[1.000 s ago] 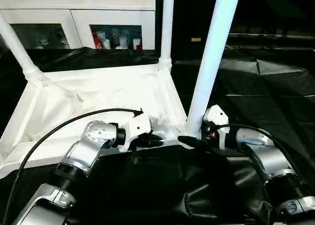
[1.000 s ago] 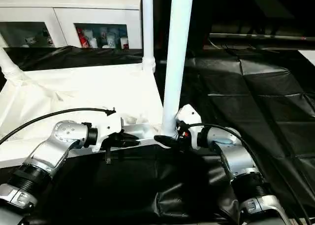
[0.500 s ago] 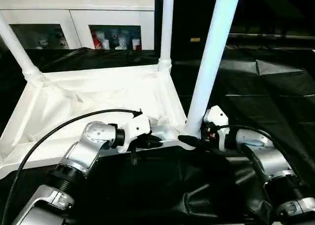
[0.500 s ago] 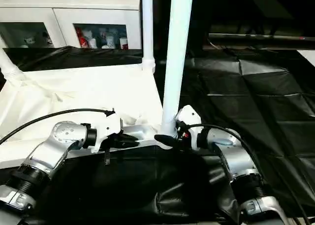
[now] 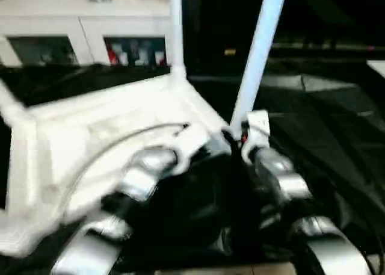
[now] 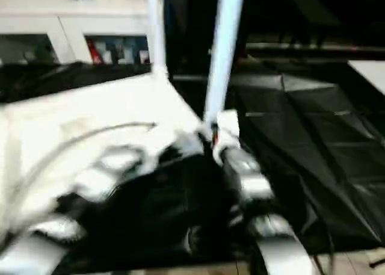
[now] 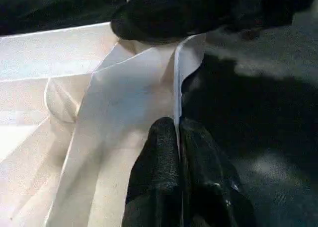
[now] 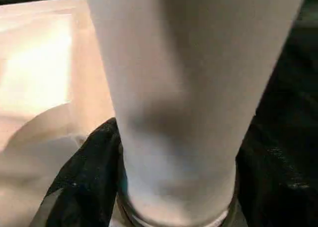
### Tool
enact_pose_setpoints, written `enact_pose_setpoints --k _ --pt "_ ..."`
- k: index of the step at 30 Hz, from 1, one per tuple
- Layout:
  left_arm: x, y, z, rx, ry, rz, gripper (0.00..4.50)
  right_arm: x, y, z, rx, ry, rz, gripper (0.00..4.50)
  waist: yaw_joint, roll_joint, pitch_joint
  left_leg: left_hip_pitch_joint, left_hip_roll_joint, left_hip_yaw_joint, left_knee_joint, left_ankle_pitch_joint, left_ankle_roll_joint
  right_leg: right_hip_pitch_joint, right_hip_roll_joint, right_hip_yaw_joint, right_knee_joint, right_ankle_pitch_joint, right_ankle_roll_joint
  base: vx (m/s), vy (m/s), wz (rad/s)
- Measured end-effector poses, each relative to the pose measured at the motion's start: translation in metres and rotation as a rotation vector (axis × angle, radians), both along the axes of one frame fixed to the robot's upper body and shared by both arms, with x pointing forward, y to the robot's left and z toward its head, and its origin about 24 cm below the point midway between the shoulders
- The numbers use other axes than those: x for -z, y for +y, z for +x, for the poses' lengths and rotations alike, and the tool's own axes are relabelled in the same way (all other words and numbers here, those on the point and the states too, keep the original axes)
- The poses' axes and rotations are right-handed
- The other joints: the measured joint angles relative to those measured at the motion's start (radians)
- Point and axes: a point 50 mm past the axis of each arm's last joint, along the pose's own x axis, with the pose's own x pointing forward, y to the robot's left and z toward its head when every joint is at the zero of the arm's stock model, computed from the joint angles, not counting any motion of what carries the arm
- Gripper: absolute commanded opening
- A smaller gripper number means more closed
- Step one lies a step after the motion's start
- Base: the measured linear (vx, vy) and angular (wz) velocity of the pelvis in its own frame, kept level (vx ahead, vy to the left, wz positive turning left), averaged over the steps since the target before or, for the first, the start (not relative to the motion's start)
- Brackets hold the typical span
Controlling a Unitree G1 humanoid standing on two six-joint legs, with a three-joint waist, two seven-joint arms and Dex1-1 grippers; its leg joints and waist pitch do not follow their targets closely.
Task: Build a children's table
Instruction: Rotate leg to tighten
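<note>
Nearest to me, at the bottom of the head view, my two silver forearms reach forward over the black sheet (image 5: 337,142) that covers the floor. My left gripper (image 7: 178,152) is clenched on the thin edge wall of the tabletop (image 5: 90,136); in the wrist view its two black fingers (image 7: 159,167) pinch this white rim from both sides. My right gripper (image 8: 176,197) is at the foot of the near leg (image 5: 258,52), a little right of the frame centre in the head view, with its fingers on both sides of the tube just above the corner socket; it seems to grasp the leg, but how firmly I cannot tell. The tabletop lies upside down in the left half of the frame, ribs upward, and a second leg (image 5: 175,28) stands at its far corner, near the top centre. Behind it, along the top left, is a white cabinet (image 5: 84,22). I judge the plastic to be light and stiff but smooth, so the tapered tube can slip between the fingers. It is better to hold the leg low, near the socket, and the tabletop by its rim wall, which may bend a little under force.
</note>
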Motion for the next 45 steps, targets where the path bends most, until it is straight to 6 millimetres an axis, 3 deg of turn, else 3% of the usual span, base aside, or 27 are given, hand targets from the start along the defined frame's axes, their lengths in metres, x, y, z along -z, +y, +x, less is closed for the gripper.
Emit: enact_pose_setpoints --k 4,7,14,17,19,26,32,45 --pt "0.000 -0.006 0.001 -0.007 -0.016 0.009 0.00 0.000 0.001 0.002 0.029 -0.010 -0.007 2.72 0.004 -0.001 0.000 0.000 0.000 0.000 -0.001 0.000 0.000 0.000 0.000 0.000 0.000 0.000 0.000 0.000 0.000 0.00" --pt "-0.001 -0.006 0.002 -0.004 -0.021 0.010 0.00 0.000 0.000 0.002 0.029 -0.026 0.004 3.42 0.004 -0.001 -0.001 -0.002 0.000 0.000 -0.001 0.000 0.000 0.000 0.000 0.000 0.000 0.000 0.000 0.000 0.000 0.00" --pt "-0.002 0.006 0.005 0.003 -0.056 0.024 0.00 -0.001 -0.004 0.002 -0.040 -0.065 0.040 3.83 -0.002 0.000 0.000 -0.006 0.000 0.000 -0.002 0.000 0.000 -0.006 0.000 -0.001 0.002 0.001 0.000 0.000 0.000 0.00" --pt "-0.003 0.020 0.003 0.053 -0.069 0.031 0.00 -0.011 -0.016 -0.001 -0.221 -0.117 -0.012 3.83 0.001 0.000 0.000 -0.011 0.001 0.000 -0.004 0.000 0.000 -0.007 0.001 -0.001 0.002 0.002 0.000 0.000 0.000 0.00" --pt "-0.004 0.031 0.001 0.105 -0.076 0.037 0.00 -0.015 -0.025 -0.015 -0.443 -0.149 -0.064 3.83 0.006 0.000 0.000 -0.011 0.001 -0.001 -0.005 0.000 0.000 -0.006 0.001 -0.002 0.001 0.002 0.000 0.000 0.000 0.00" --pt "-0.007 0.061 -0.016 0.289 0.006 -0.001 0.00 -0.014 -0.043 -0.044 -0.753 -0.096 -0.089 3.83 0.001 0.002 -0.001 -0.011 0.001 0.000 -0.003 0.000 0.001 -0.007 0.001 0.000 0.001 -0.002 -0.003 0.000 0.000 0.00" --pt "-0.009 0.059 -0.030 0.434 0.085 -0.028 0.00 -0.020 -0.034 -0.050 -0.850 -0.101 -0.052 3.83 0.028 0.006 0.001 -0.010 0.002 0.001 -0.001 0.000 0.001 -0.008 0.000 0.000 0.002 -0.003 -0.003 0.000 0.000 0.00" --pt "-0.009 0.062 -0.031 0.428 0.086 -0.025 0.00 -0.015 -0.036 -0.056 -0.917 -0.042 -0.118 3.83 0.026 0.005 0.001 -0.010 0.002 0.001 -0.001 0.000 0.001 -0.008 0.000 0.000 0.002 -0.002 -0.004 0.000 0.000 0.00"
